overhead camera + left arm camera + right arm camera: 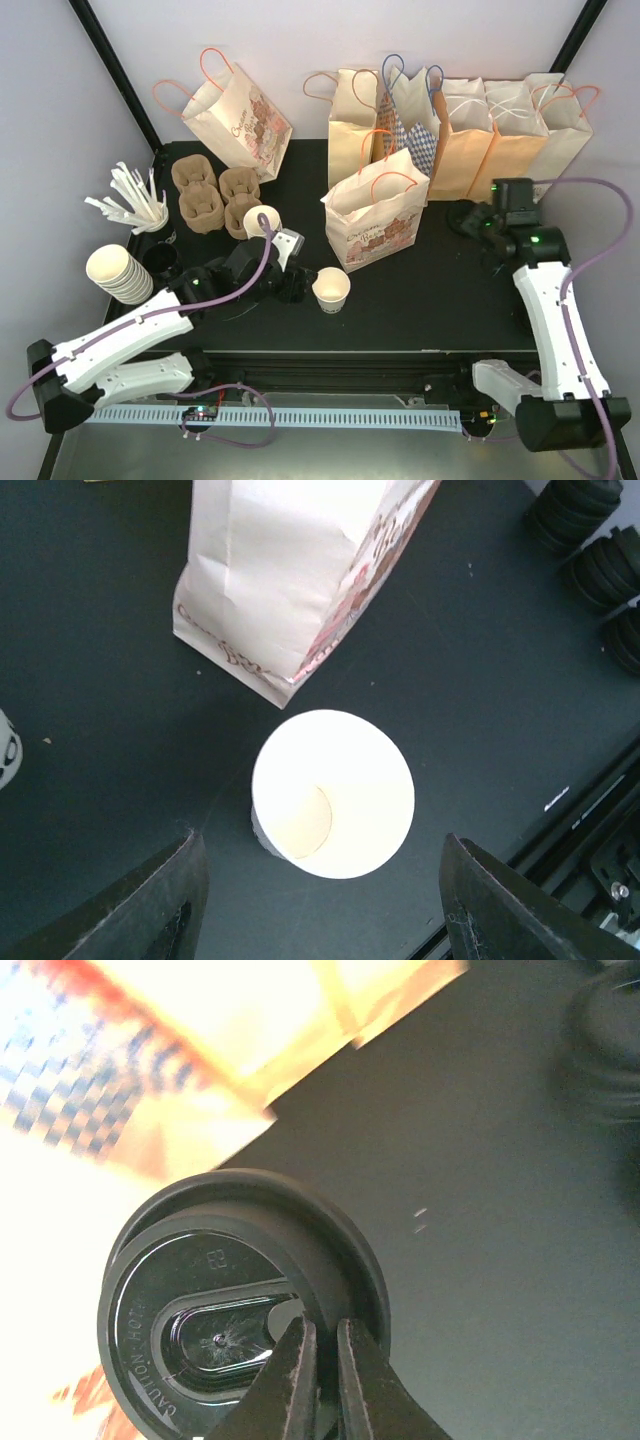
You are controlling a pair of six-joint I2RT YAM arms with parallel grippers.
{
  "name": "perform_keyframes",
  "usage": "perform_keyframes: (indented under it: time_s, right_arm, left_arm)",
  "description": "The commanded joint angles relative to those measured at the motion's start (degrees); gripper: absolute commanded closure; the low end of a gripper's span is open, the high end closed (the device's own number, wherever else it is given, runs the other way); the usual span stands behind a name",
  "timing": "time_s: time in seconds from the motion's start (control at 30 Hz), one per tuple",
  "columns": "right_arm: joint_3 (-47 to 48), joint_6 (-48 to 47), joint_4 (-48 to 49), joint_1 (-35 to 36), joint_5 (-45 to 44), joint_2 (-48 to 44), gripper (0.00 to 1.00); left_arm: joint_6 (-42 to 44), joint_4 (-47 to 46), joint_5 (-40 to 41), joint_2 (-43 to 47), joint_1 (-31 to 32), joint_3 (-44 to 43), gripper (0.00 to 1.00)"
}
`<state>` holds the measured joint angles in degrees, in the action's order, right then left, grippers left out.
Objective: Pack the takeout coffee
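Right tool (pixel 325 1325) pinching black lid (pixel 200 1290) rim | left tool (pixel 322 838) open beside 1 lidless white cup (pixel 335 790)

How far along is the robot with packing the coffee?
Early. Done: one white cup stands apart on the table, lidless, near a printed bag. In hand: the right gripper pinches a black lid by its rim; the left gripper hangs open over the cup. Left: lid onto the cup, cup into a bag.
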<state>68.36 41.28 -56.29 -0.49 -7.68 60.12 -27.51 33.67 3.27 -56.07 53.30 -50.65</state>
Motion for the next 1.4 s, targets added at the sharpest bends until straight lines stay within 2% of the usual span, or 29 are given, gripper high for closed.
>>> perform_keyframes:
  time_s: [0.0,0.1,0.3,0.47,0.7,0.83,1.1,1.37]
  right_arm:
    - [-0.16,-3.59,-1.88,12.84,2.17,1.78,0.93]
    - [-3.42,-3.08,-1.48,22.35,2.02,2.51,0.98]
    - [-9.07,0.99,1.11,38.45,-1.09,2.57,0.95]
    - [-10.12,0.20,5.19,46.80,-0.09,7.30,0.99]
    - [-8.79,-3.28,14.70,51.14,2.63,9.32,0.98]
    - [-8.37,-5.04,18.38,52.52,2.90,10.58,0.97]
    - [-3.51,-4.74,15.37,56.38,-2.63,18.05,0.97]
    - [-2.80,-4.65,13.35,56.74,-1.71,19.89,0.96]
  left_arm:
    - [-1.22,-0.17,3.60,3.99,-1.36,0.23,0.34]
    - [-2.34,-0.63,3.60,6.11,-3.35,2.42,0.35]
    - [-2.98,-1.24,2.71,8.20,-5.95,4.02,0.36]
    - [-2.45,-2.01,2.24,7.79,-6.73,4.79,0.36]
    - [-4.24,-3.92,-2.54,7.12,-7.61,5.87,0.36]
    - [-5.47,-5.94,-5.74,7.27,-8.72,8.72,0.26]
    - [-8.04,-14.55,-14.06,7.43,-12.02,15.22,0.25]
    - [-7.59,-16.57,-18.08,5.62,-13.41,16.48,0.25]
